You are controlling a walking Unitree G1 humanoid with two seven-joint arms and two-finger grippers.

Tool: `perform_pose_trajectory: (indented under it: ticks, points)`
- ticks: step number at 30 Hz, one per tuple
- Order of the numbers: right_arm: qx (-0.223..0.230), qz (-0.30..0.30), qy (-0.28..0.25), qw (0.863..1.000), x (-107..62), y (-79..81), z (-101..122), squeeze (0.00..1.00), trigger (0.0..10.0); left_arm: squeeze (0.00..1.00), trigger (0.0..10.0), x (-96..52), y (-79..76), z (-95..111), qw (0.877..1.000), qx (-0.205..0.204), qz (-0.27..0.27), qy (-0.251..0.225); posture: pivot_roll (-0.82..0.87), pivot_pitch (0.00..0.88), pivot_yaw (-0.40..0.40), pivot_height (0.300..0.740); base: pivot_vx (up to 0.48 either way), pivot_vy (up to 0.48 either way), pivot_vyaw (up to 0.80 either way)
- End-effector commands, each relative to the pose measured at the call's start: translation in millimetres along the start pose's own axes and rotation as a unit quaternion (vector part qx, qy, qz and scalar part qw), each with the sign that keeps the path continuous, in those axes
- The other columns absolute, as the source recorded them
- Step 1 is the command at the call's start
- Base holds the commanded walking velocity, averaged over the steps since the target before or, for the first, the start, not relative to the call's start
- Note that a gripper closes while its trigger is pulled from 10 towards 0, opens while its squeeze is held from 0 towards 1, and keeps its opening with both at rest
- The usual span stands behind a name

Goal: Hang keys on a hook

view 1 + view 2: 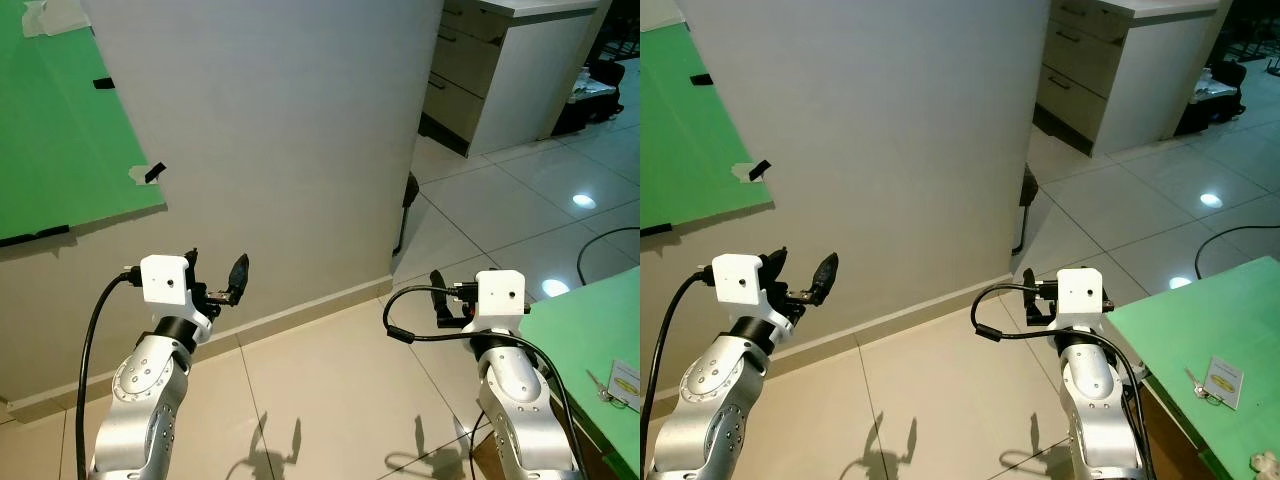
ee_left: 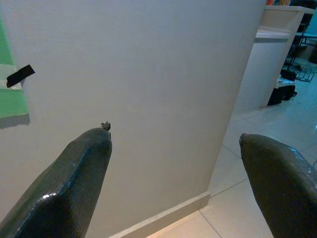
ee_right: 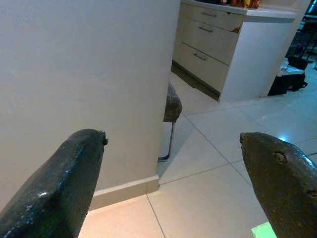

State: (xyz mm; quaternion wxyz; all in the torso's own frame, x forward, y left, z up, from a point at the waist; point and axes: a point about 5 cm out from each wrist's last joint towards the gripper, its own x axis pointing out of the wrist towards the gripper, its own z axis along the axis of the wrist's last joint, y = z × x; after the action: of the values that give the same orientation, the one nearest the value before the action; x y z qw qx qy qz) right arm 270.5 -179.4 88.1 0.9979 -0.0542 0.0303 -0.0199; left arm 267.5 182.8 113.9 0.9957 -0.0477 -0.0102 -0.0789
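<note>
Both tools are raised before a white wall, fingers spread and holding nothing: the left tool (image 1: 215, 280) and the right tool (image 1: 1035, 300). The keys (image 1: 1196, 384) lie beside a white tag (image 1: 1225, 381) on the green surface (image 1: 1170, 325), near its right edge. The pickup seems not yet begun; next the right tool must reach them. No hook can be made out.

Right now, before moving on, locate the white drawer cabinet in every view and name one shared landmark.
Left eye view: white drawer cabinet at upper right, beyond the wall.
Right eye view: upper right again.
Left wrist view: past the wall, its plain end panel showing.
Right wrist view: past the wall, drawer fronts showing.
Shared landmark: the wall's outer corner.
</note>
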Motion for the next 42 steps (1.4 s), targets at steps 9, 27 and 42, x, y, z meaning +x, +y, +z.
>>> perform_pose_trajectory:
  ticks: [9,27,42]
  points:
    - [-0.004,0.003,0.004,1.000,0.8,1.1,0,0.00,10.0,0.00,10.0,0.9,3.0,0,1.000,0.007,0.004,0.004,-0.14,0.000,0.070,0.740,0.000,0.000,0.00]
    - [0.060,0.086,0.020,0.994,34.2,36.4,8,0.00,10.0,0.00,10.0,-23.3,5.4,-17,0.994,0.058,0.077,0.047,0.02,0.000,-0.061,0.740,0.000,0.000,0.00]
    - [0.005,0.038,0.021,0.999,14.2,19.0,-4,0.00,10.0,0.00,10.0,-5.5,11.4,-7,0.995,0.085,0.029,0.052,-0.03,0.000,0.018,0.740,0.000,0.000,0.00]
